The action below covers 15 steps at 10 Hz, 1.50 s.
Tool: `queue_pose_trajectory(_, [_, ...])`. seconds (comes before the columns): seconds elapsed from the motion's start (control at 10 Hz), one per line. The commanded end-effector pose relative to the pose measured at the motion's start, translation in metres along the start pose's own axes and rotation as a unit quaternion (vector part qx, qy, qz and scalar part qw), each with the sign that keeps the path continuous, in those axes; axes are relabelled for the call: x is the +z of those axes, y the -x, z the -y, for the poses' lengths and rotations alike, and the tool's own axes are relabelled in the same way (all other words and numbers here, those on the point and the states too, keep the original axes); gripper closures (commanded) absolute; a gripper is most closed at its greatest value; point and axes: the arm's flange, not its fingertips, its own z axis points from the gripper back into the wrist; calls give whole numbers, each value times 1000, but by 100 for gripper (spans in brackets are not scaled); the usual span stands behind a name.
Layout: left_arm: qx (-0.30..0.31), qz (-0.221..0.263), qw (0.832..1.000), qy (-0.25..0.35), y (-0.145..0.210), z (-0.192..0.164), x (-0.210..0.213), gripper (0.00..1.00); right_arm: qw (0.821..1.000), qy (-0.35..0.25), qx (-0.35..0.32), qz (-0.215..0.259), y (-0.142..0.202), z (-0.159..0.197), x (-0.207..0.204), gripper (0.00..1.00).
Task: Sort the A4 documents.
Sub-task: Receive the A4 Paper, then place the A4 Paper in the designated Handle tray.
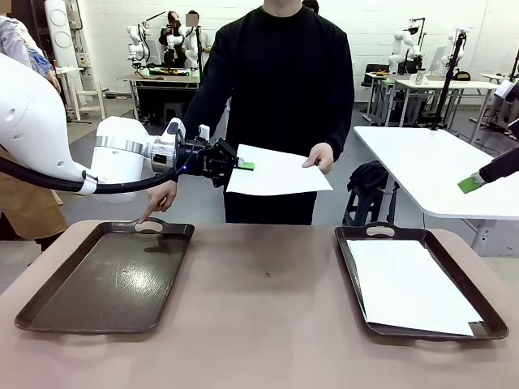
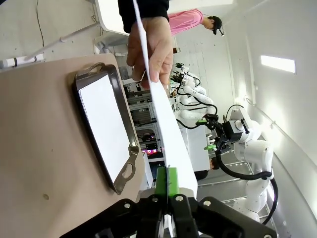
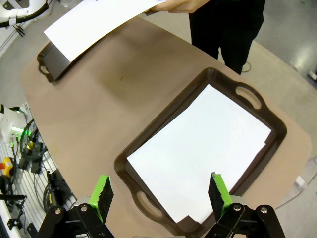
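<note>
One white A4 sheet (image 1: pixel 276 172) hangs in the air over the table's far edge. My left gripper (image 1: pixel 245 165) is shut on its left edge, and a person's hand (image 1: pixel 321 157) holds its right edge. In the left wrist view the green pads (image 2: pixel 167 179) pinch the sheet (image 2: pixel 166 124), seen edge-on. Another A4 sheet (image 1: pixel 408 285) lies flat in the right dark brown tray (image 1: pixel 353 237). High above that tray (image 3: pixel 213 79) and its sheet (image 3: pixel 198 153) my right gripper (image 3: pixel 161 192) is open. It shows at the front view's right edge (image 1: pixel 470 183).
The left dark brown tray (image 1: pixel 105 279) holds no paper; the person's other hand (image 1: pixel 152 212) points a finger at its far handle. The brown tabletop (image 1: pixel 263 316) stretches between the trays. The person stands at the far side.
</note>
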Motion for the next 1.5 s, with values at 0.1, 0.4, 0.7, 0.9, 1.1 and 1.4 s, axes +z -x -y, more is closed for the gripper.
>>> queue_pose_trajectory(0.1, [0, 0, 1000, 0, 0, 0, 0, 100, 1000, -3, 1, 2, 0, 0, -1, 0])
queue_pose_trajectory(0.4, [0, 0, 1000, 0, 0, 0, 0, 100, 1000, -3, 1, 2, 0, 0, -1, 0])
queue_pose_trajectory(0.7, [0, 0, 1000, 0, 0, 0, 0, 100, 1000, -3, 1, 2, 0, 0, -1, 0])
queue_pose_trajectory(0.9, [0, 0, 1000, 0, 0, 0, 0, 100, 1000, -3, 1, 2, 0, 0, -1, 0])
queue_pose_trajectory(1.1, [0, 0, 1000, 0, 0, 0, 0, 100, 1000, -3, 1, 2, 0, 0, -1, 0])
queue_pose_trajectory(1.4, [0, 0, 1000, 0, 0, 0, 0, 100, 1000, -3, 1, 2, 0, 0, -1, 0])
